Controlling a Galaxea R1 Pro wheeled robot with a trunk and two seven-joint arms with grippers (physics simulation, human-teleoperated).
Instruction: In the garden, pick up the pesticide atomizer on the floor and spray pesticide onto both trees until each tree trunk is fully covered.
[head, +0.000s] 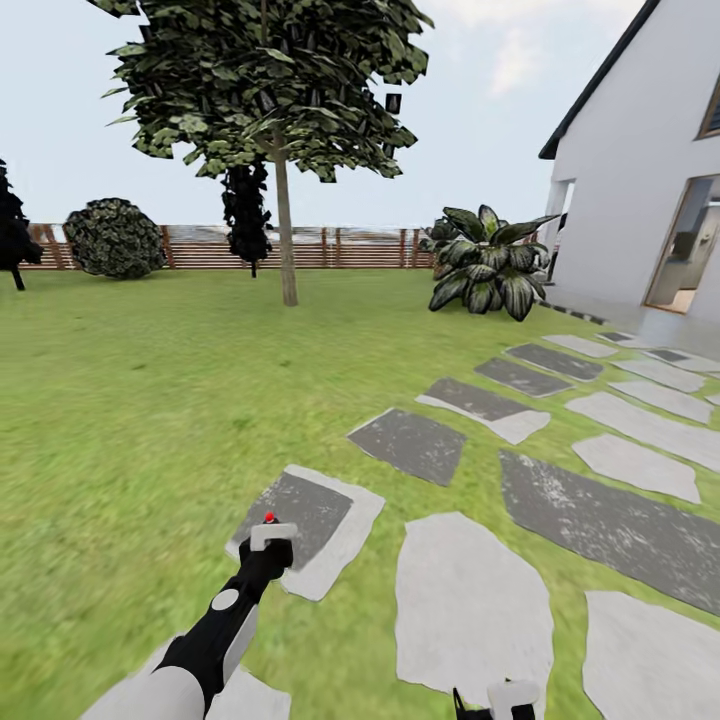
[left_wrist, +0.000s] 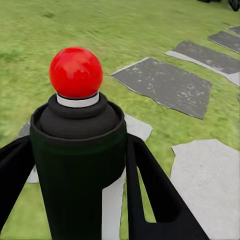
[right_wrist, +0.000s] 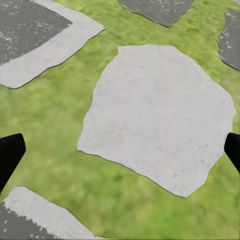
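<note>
My left gripper (head: 270, 545) is shut on the pesticide atomizer (left_wrist: 75, 145), a near-black cylinder with a red ball cap (left_wrist: 76, 72), and holds it upright above the lawn. In the head view the cap is a red dot (head: 269, 517) over a stepping stone (head: 305, 520). One tall tree stands far ahead, its straight bare trunk (head: 286, 235) under a blocky green crown (head: 270, 80). The second tree is out of view. My right gripper (head: 495, 702) hangs low at the frame's bottom edge. Its dark fingertips (right_wrist: 10, 152) are spread wide over a pale stone (right_wrist: 160, 115), nothing between them.
Grey stepping stones (head: 610, 520) run from me toward the white house (head: 640, 170) on the right. A broad-leaved plant (head: 488, 262) sits near the house corner. A round bush (head: 113, 238), dark conifers (head: 246, 212) and the slatted fence (head: 330, 247) line the far lawn.
</note>
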